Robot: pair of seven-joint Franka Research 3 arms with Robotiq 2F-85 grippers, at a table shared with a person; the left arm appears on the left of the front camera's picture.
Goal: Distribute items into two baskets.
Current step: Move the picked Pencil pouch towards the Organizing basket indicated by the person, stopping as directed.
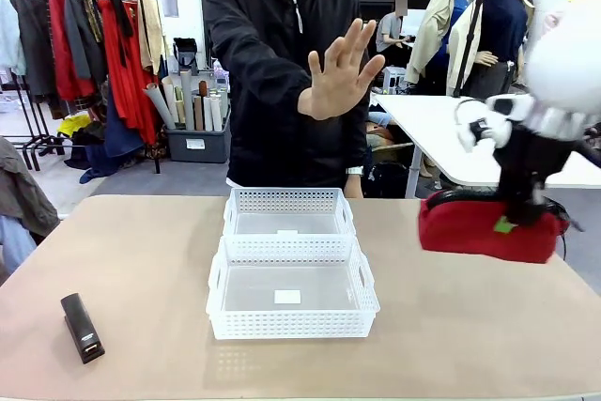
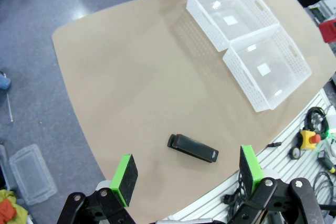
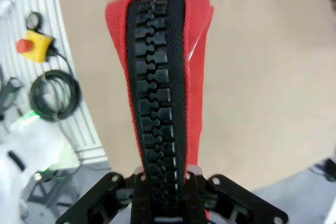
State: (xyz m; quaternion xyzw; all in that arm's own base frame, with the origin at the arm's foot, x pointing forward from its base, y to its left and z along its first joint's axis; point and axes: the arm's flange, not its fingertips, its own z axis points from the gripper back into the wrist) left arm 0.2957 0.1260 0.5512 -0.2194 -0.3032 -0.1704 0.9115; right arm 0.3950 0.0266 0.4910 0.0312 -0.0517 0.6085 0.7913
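Observation:
My right gripper (image 1: 522, 214) is shut on the red pouch (image 1: 488, 227) and holds it above the table's right side, right of the baskets. The pouch's black zipper (image 3: 157, 93) runs up between the fingers in the right wrist view. Two white mesh baskets sit end to end mid-table, the near basket (image 1: 292, 324) and the far basket (image 1: 287, 201), both empty but for a small label. The black stapler (image 1: 82, 326) lies at the table's near left. My left gripper (image 2: 186, 174) hangs open high up, short of the stapler (image 2: 192, 148). Both baskets appear in the left wrist view, one (image 2: 269, 95) and the other (image 2: 202, 11).
A person stands at the far edge behind the baskets with an open hand (image 1: 339, 72) raised palm outward. A clothes rack (image 1: 94, 35) stands at the back left. Cables and a yellow emergency stop button (image 2: 310, 139) lie on the slotted rail along the robot's side.

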